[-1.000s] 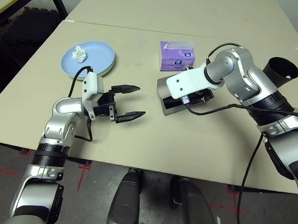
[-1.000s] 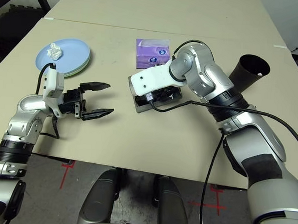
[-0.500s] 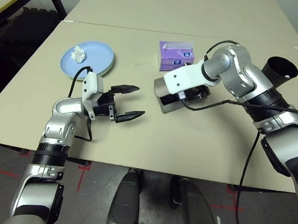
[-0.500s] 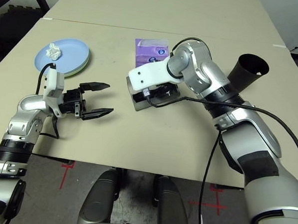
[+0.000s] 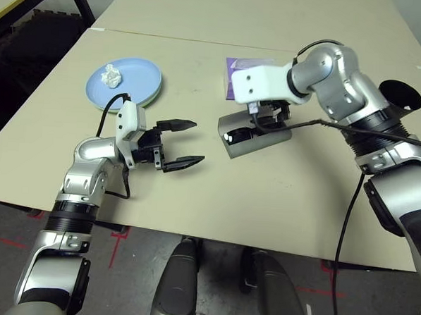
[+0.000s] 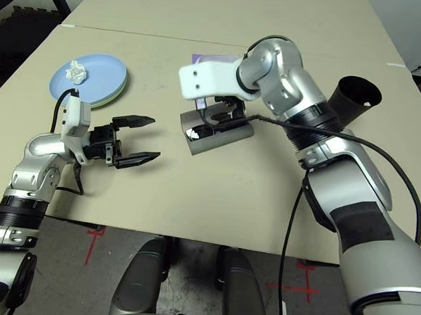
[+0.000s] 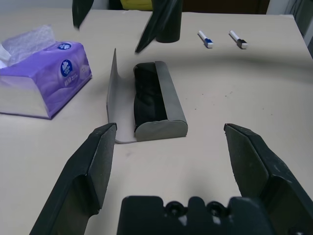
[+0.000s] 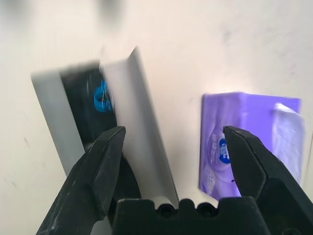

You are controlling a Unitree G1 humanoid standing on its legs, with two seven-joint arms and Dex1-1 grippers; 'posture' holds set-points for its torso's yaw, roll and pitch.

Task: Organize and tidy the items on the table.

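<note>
The grey glasses case point(image 5: 255, 136) lies mid-table with its lid point(image 7: 112, 95) standing up and the black sunglasses point(image 7: 149, 97) inside. My right gripper point(image 5: 268, 117) hangs open just above the case, holding nothing. Behind it sits the purple tissue box point(image 7: 41, 83), partly hidden by my wrist. My left gripper point(image 5: 197, 141) is open and empty, left of the case and aimed at it. A light blue plate point(image 5: 133, 79) rests on a pale green plate point(image 6: 116, 91) at the far left, with the white tissue wad point(image 5: 112, 74) on it. The black cup point(image 5: 399, 99) lies at the far right. Two pens point(image 7: 206, 38) lie to the right of the case.
The beige table point(image 5: 279, 196) has bare room in front of the case and between my two arms. Its front edge runs just below my left forearm. A second table top adjoins the far side.
My right gripper has lifted off the glasses case and swung back toward the tissue box, uncovering the open case. The left arm has stayed still.
</note>
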